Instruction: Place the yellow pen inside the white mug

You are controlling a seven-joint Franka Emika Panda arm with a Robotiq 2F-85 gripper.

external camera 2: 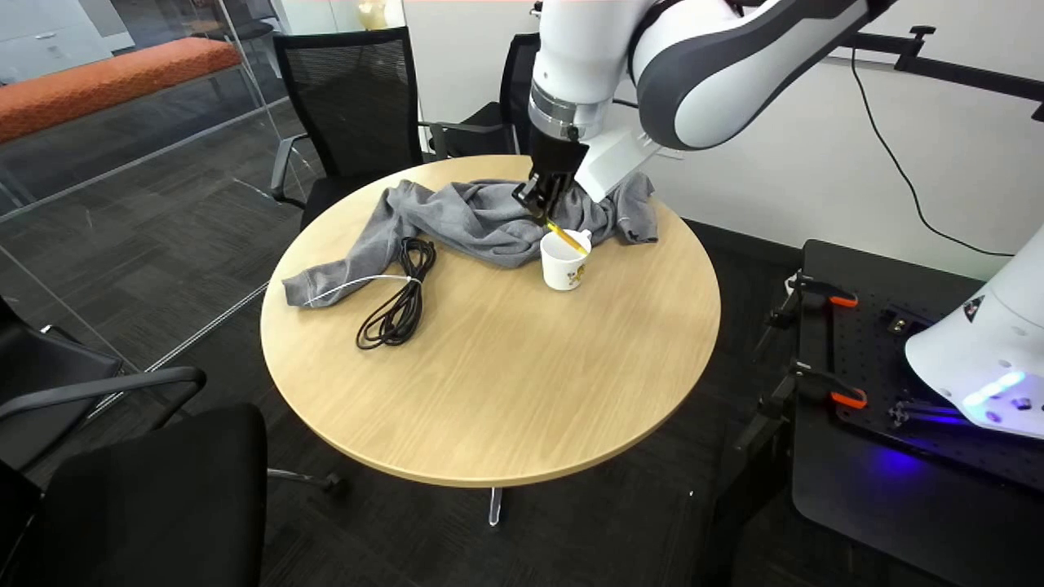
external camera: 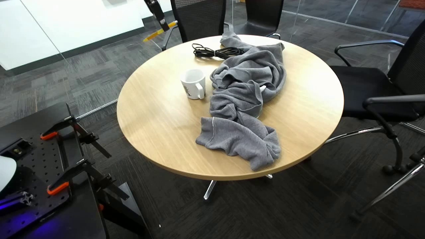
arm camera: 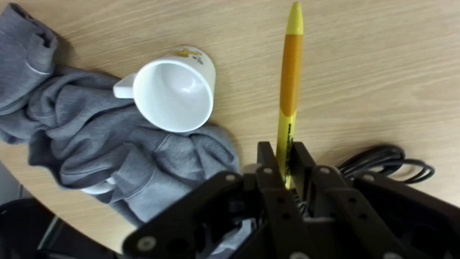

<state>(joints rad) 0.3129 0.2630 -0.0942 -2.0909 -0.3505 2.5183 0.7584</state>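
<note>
While the yellow pen point(arm camera: 290, 75) hangs aloft, the hand point(arm camera: 283, 154) has it pinched

Because its two fingers point(arm camera: 301, 158) are parted only by the barrel, the hand is plainly grasping — clamped on the pen partway along, an end sticking out on either side. In the wrist view the pen's orange section and yellow tip extend ahead of the fingers; in an exterior view the pen point(external camera: 152, 36) slants, well apart from the white mug point(external camera: 192, 87). That mug stands upright on the round wooden tabletop point(external camera 2: 489, 391), its handle turned, in the wrist view, toward a rumpled grey garment point(arm camera: 118, 151) just beside it. Next to one sleeve of the garment lies a bundled black cable point(external camera: 229, 53). In an exterior view the white arm point(external camera 2: 718, 73) reaches out over the tabletop, the hand at its end. Farther off, black chairs point(external camera: 362, 83) stand around the tabletop — and a black stand point(external camera 2: 848, 522) carries clamps point(external camera 2: 850, 399) with orange pads.
</note>
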